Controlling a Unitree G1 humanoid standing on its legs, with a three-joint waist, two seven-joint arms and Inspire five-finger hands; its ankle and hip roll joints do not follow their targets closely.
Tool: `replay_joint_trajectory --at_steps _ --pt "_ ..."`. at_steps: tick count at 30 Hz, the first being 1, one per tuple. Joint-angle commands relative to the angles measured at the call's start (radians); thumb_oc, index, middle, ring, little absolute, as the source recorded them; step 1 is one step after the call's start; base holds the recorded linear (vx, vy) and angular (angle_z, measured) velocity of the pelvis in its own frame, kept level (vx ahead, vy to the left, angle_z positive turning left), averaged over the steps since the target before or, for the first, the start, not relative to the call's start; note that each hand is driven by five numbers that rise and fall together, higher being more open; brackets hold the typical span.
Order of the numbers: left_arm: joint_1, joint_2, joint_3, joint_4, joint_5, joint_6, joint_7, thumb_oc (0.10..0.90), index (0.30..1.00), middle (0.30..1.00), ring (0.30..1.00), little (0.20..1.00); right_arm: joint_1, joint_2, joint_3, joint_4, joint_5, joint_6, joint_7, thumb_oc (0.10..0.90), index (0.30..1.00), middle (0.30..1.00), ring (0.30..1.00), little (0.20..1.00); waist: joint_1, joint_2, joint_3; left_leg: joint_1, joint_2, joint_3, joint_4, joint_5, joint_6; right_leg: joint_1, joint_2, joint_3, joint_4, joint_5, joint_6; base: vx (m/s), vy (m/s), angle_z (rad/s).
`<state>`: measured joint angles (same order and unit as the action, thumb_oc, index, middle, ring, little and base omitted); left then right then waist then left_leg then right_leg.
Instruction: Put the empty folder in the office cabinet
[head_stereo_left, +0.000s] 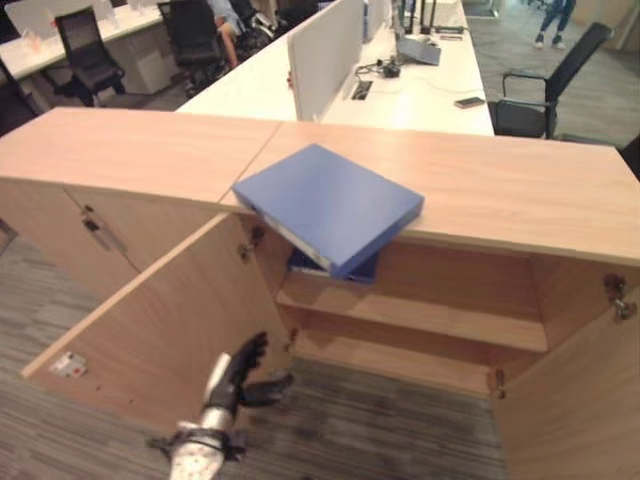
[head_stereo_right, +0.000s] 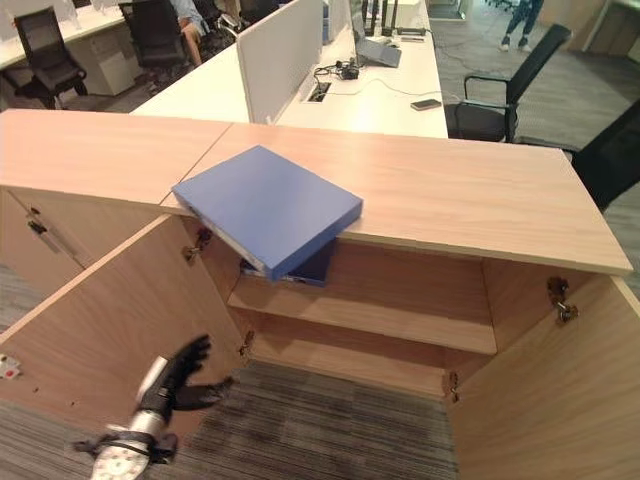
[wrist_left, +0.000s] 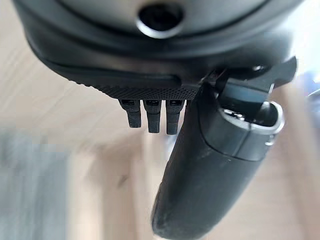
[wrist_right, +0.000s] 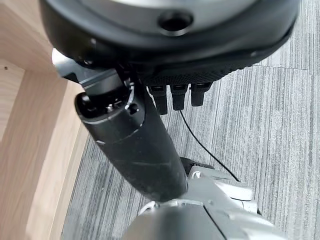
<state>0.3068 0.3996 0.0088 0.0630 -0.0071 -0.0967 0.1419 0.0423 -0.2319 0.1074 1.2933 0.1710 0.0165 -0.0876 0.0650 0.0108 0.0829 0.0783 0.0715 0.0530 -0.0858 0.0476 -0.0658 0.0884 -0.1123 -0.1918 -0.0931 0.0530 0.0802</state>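
The cabinet (head_stereo_left: 480, 190) is taken as the landmark. Its left door (head_stereo_left: 150, 330) is swung wide open towards the floor side, which leaves the inside free to be reached. Just in front of that door, low down, the left hand (head_stereo_left: 240, 375) is seen with its fingers spread and relaxed and nothing held in them; in its own wrist view the fingers (wrist_left: 150, 115) are straight beside the thumb, so it is judged to be free after dealing with the door. On top of the cabinet, at its front edge and above the opening, the blue folder (head_stereo_left: 330, 205) is laid flat and partly overhanging, probably so that it can be gripped from the front and lowered. Directly beneath it, on the upper shelf (head_stereo_left: 410, 315) inside the cabinet, a second blue item (head_stereo_left: 330, 268) is partly seen. The folder is therefore not yet stored. The right door (head_stereo_left: 590, 390) is also open. The right hand (wrist_right: 145, 150) is seen over the carpet (wrist_right: 260, 120), its fingers loose and empty, idle beside the cabinet.
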Motion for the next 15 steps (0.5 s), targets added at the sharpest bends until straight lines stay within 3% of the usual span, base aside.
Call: replay_joint_trajectory --at_steps 1,3,10,15 --pt "-0.080 0.031 0.023 -0.102 0.136 -0.158 0.197 0.800 0.900 0.900 0.900 0.900 -0.071 0.049 0.076 0.010 0.037 -0.042 -0.008 0.800 0.900 0.900 0.900 0.900 0.017 -0.032 -0.014 -0.030 0.029 -0.020 -0.001 -0.068 -0.035 0.035 -0.067 -0.002 0.009 -0.064 0.064 0.05 -0.016 -0.04" --pt "-0.114 0.055 0.043 -0.174 0.235 -0.156 0.280 0.800 0.900 0.900 0.900 0.900 -0.088 0.065 0.093 0.015 0.044 -0.056 -0.024 0.800 0.900 0.900 0.900 0.900 0.022 -0.038 -0.021 -0.022 0.030 -0.017 -0.001 -0.073 -0.035 0.045 -0.069 -0.006 0.007 -0.064 0.066 0.06 -0.011 -0.10" --pt "-0.188 0.122 0.078 -0.294 0.412 -0.159 0.416 0.800 0.900 0.900 0.900 0.900 -0.096 0.077 0.119 0.026 0.036 -0.061 -0.043 0.800 0.900 0.900 0.900 0.900 0.015 -0.045 -0.037 -0.004 0.039 -0.004 -0.001 -0.080 -0.039 0.052 -0.065 0.001 0.006 -0.072 0.067 0.03 -0.010 -0.03" --pt "-0.261 0.180 0.044 -0.278 0.495 -0.154 0.440 0.800 0.900 0.900 0.900 0.900 -0.096 0.077 0.134 0.021 0.029 -0.063 -0.045 0.800 0.900 0.900 0.900 0.900 0.004 -0.048 -0.044 0.005 0.043 0.003 -0.001 -0.084 -0.041 0.056 -0.063 0.009 0.006 -0.074 0.068 0.02 -0.015 -0.05"
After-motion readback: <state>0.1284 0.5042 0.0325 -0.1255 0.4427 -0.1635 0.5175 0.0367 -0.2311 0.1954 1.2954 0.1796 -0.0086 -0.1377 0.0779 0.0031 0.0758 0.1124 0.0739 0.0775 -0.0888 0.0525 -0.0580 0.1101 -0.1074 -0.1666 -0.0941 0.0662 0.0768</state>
